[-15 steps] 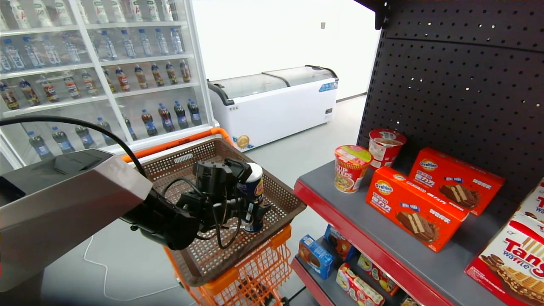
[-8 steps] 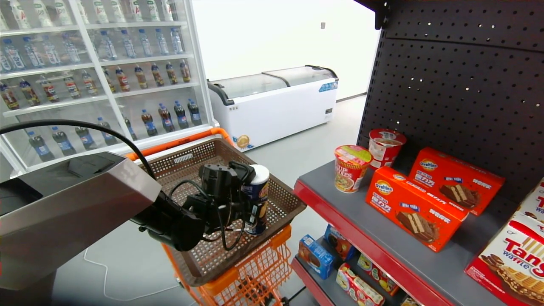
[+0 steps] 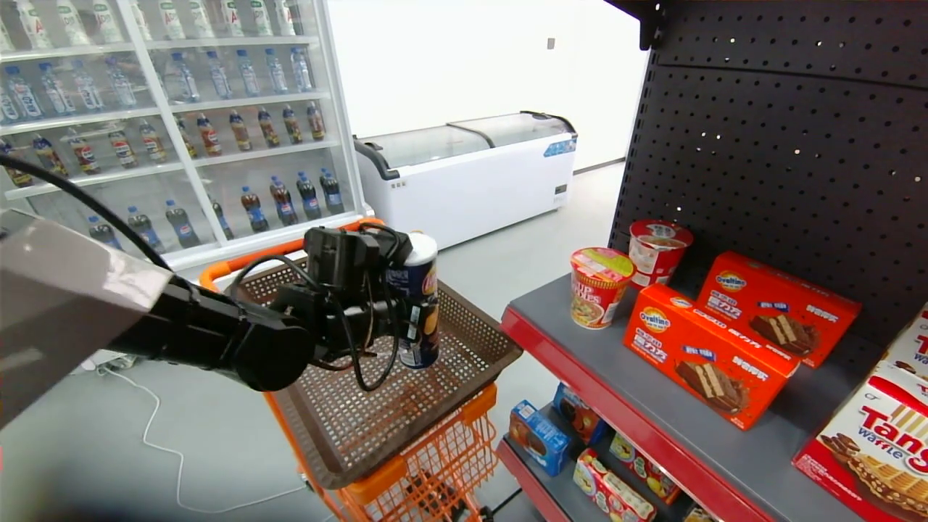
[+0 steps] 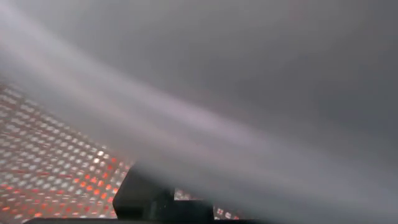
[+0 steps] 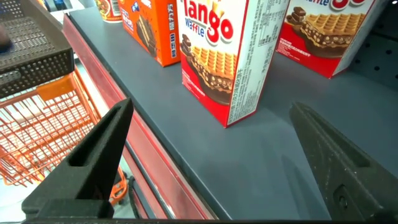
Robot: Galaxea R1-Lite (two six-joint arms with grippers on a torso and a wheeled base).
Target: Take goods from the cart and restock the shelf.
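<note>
A dark blue chips can point(image 3: 426, 284) with a white lid hangs upright above the brown cart basket point(image 3: 475, 335); my left gripper point(image 3: 413, 319) is shut on its side. Up close, the can point(image 4: 249, 93) is a grey blur over the cart mesh point(image 4: 50, 180). The grey shelf point(image 3: 580, 337) with a red front edge lies to the right of the cart. My right gripper point(image 5: 211, 168) is open, its dark fingers point(image 5: 93, 155) spread over the shelf board point(image 5: 186, 155) in front of a wafer box point(image 5: 224, 56).
Two cup noodles point(image 3: 599, 286) stand at the shelf's left end, beside orange boxes point(image 3: 707, 351) and a wafer box point(image 3: 870, 442). Packs point(image 3: 540, 435) lie on the lower shelf. A drinks fridge point(image 3: 167, 116) and a chest freezer point(image 3: 471, 174) stand behind the cart.
My left arm has lifted the chips can up out of the basket and drawn it slightly left. The goods on the shelf have not moved.
</note>
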